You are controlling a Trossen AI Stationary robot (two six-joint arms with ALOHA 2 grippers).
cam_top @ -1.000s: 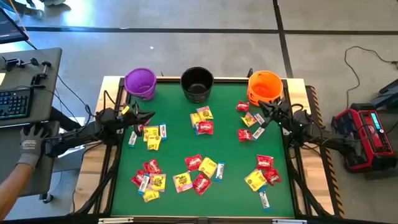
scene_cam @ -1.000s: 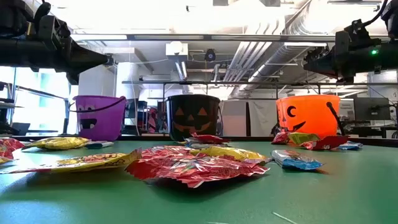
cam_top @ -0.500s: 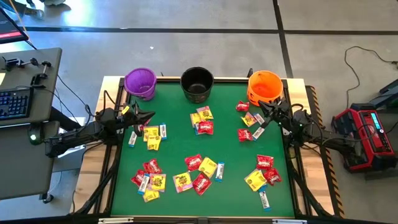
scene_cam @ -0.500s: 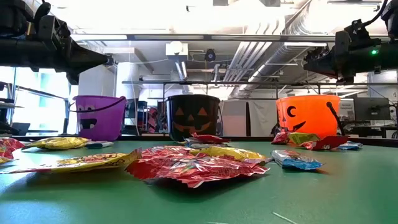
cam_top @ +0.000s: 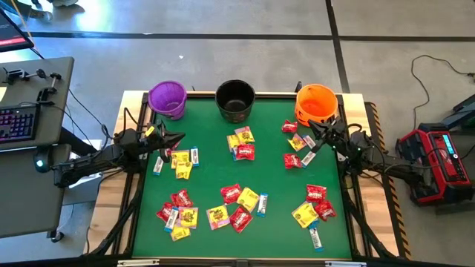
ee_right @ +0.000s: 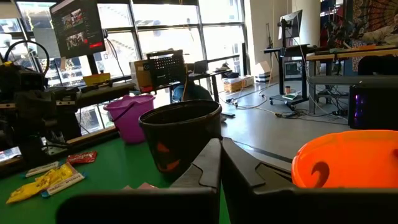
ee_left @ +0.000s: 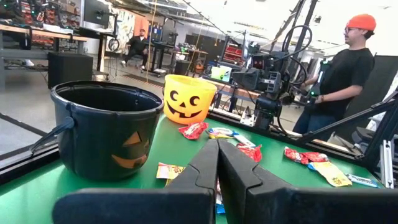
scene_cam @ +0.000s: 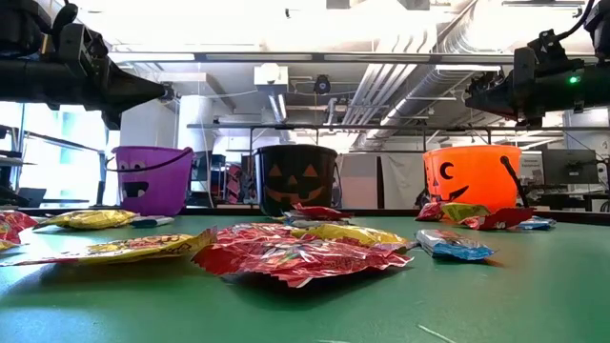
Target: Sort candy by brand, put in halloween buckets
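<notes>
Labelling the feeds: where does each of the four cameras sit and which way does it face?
High: overhead, straight down; green table, left gripper, right gripper.
Low: table height, facing the buckets; both arms overhead.
Left wrist: past shut fingers toward black bucket.
Right wrist: past shut fingers toward orange bucket.
Shared: every view shows the black bucket.

Left gripper (cam_top: pixel 180 138) at the left table edge, fingers together, right gripper (cam_top: pixel 312 127) opposite, fingers together

Three buckets (cam_top: pixel 235 100) in a row along the table's (cam_top: pixel 208 172) far edge, candy (cam_top: pixel 239 205) scattered between left gripper (cam_top: pixel 179 138) and right gripper (cam_top: pixel 312 127), more nearer than both.
</notes>
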